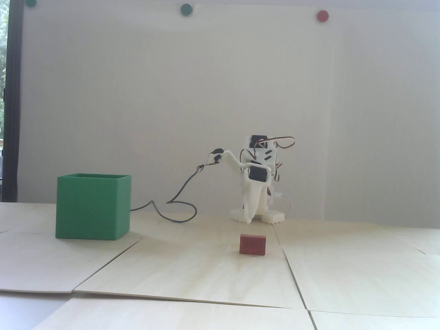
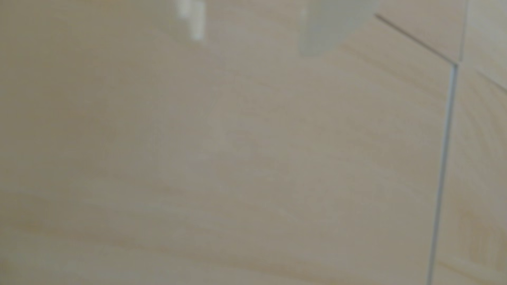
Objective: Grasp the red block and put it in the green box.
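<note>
No readable text or labels.

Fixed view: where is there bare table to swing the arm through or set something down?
Bare boards lie between the green box and the red block, across the whole near foreground, and right of the block. It is tighter behind the block, where the folded arm stands, and beside the box, where the cable loops.
</note>
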You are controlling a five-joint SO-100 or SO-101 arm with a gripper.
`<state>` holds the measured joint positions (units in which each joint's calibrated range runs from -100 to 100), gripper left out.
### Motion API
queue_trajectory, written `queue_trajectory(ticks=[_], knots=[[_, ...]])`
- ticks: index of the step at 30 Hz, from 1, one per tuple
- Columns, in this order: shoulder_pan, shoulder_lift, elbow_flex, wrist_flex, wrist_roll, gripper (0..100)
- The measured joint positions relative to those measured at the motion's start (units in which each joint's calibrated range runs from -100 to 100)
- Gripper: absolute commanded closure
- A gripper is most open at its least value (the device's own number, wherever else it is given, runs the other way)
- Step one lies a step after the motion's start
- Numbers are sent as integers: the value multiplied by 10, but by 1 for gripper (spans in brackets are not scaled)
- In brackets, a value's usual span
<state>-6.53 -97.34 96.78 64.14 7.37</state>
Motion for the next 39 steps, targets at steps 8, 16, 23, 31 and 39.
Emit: queue_trajectory(ticks=[8, 16, 23, 31, 39], knots=[[0, 0, 0, 0, 0, 89], [-17, 0, 0, 0, 0, 89], [-24, 0, 0, 0, 0, 89], [-22, 122, -43, -63, 6, 88], [-23, 516, -382, -126, 44, 88]])
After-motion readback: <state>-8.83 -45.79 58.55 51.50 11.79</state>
